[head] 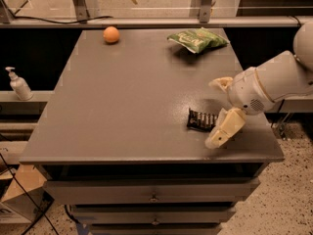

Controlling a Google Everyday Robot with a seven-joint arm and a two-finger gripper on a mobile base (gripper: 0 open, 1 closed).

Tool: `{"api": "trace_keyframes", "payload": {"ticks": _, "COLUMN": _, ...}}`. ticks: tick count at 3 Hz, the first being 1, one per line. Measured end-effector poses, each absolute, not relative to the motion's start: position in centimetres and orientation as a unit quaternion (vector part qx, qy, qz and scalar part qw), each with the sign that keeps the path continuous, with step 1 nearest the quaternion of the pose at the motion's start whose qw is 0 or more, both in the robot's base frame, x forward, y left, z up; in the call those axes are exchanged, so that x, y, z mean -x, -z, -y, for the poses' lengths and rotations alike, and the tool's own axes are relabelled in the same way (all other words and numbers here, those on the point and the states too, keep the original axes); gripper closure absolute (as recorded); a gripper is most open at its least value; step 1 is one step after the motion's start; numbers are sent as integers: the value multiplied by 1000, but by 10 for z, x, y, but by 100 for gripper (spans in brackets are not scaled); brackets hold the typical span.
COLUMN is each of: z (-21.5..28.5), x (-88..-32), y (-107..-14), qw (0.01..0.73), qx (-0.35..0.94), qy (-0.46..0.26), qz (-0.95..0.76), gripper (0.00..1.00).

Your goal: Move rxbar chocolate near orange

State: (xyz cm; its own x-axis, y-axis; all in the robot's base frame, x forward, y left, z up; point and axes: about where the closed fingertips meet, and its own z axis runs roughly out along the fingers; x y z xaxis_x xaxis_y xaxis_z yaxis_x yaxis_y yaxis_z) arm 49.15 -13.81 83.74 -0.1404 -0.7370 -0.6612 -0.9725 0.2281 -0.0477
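The hand (pixel 213 113) is seen at the lower right of the frame, its fingers spread wide with nothing gripped. The rxbar chocolate (pixel 199 119) is laid flat on the table (pixel 127 102) just beside the lower finger. The orange (pixel 111 34) is found well apart, at the upper left.

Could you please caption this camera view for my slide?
Open gripper at the rxbar chocolate, front right; orange far left.
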Motion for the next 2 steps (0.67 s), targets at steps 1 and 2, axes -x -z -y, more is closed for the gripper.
{"api": "trace_keyframes", "payload": {"ticks": 1, "z": 135, "x": -495, "y": -825, "qw": 289, "qx": 578, "qy": -217, "qz": -731, "gripper": 0}}
{"api": "trace_keyframes", "payload": {"ticks": 2, "z": 132, "x": -497, "y": -817, "qw": 283, "qx": 573, "qy": -225, "qz": -736, "gripper": 18}}
